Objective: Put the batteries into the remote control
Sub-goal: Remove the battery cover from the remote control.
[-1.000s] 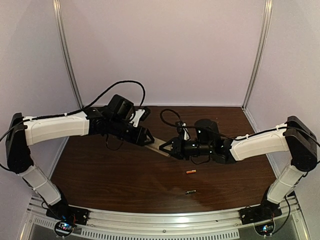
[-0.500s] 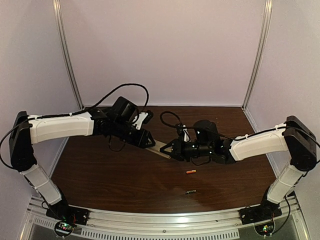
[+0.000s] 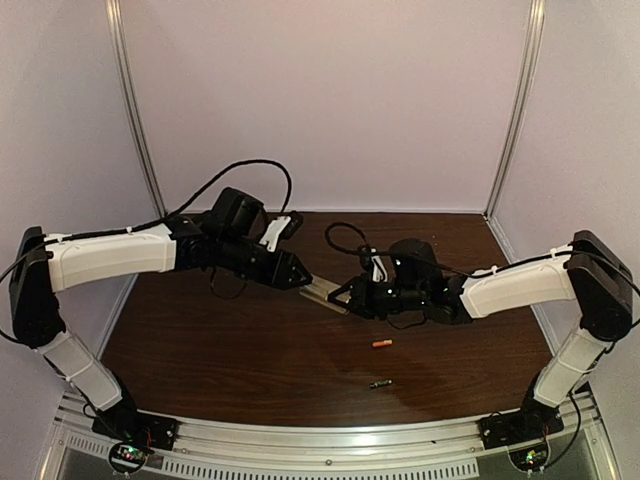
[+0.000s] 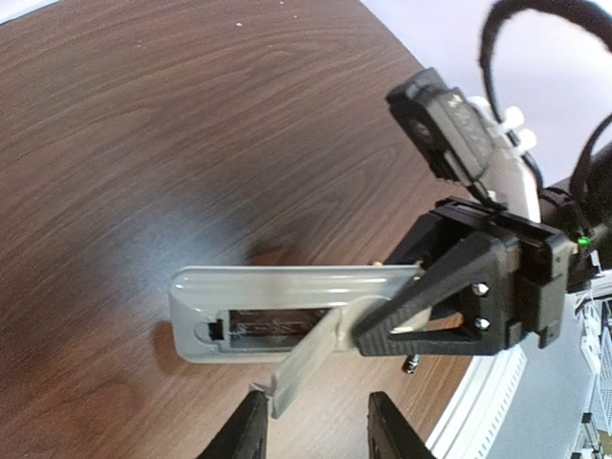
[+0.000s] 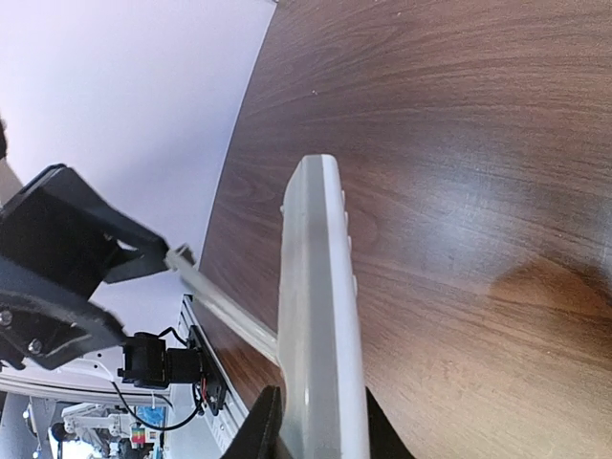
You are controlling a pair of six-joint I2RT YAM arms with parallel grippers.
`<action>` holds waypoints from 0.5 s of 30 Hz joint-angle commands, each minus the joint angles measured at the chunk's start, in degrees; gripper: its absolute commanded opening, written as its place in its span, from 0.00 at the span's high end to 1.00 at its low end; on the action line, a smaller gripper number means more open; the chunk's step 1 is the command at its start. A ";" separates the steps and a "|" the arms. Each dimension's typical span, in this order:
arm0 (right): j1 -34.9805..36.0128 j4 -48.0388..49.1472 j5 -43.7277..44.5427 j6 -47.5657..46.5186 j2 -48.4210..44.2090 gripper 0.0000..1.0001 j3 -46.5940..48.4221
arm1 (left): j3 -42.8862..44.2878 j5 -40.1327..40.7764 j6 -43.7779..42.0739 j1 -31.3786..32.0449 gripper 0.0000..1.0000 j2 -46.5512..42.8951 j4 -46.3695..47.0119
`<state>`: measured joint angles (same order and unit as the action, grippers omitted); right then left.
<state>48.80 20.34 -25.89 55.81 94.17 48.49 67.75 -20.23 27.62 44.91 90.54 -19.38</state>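
Shifted toward 3 o'clock, the remote control point(image 3: 328, 292) is clamped above the worktop point(image 3: 250, 350) by right fingers point(image 4: 430, 306); its cover point(image 4: 311, 359) is judged half-removed beside parted left fingers point(image 4: 251, 430); orange battery point(image 3: 381, 343) and dark battery point(image 3: 379, 383), at 6 o'clock, are needed next.

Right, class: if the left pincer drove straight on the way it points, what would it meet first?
Probably the grey cover strip jutting toward the left pincer, then the remote control behind it; depth is unclear.

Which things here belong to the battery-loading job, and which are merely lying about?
Job: remote control, held by the right gripper; battery cover; orange battery; dark battery.
Not the job: wooden table; black cable.
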 commanded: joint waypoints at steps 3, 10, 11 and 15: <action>-0.53 -1.02 4.07 -3.72 0.22 1.00 1.95 | -0.63 -5.71 0.49 0.64 0.63 -1.84 4.25; -1.00 -9.19 14.83 -14.33 -1.68 1.00 5.82 | -5.14 -3.87 1.95 -1.87 0.62 -4.27 4.66; -1.25 -10.21 15.89 -15.72 -1.56 1.00 6.47 | -5.84 -3.40 2.41 -2.80 0.60 -4.51 4.74; -2.78 -11.33 17.42 -19.30 -1.02 1.00 7.09 | -8.19 -1.90 2.56 -6.20 0.57 -5.10 5.33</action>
<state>47.70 11.68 -13.39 42.76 94.17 54.33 61.71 -24.18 29.47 41.85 86.94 -16.25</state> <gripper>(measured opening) 0.222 0.413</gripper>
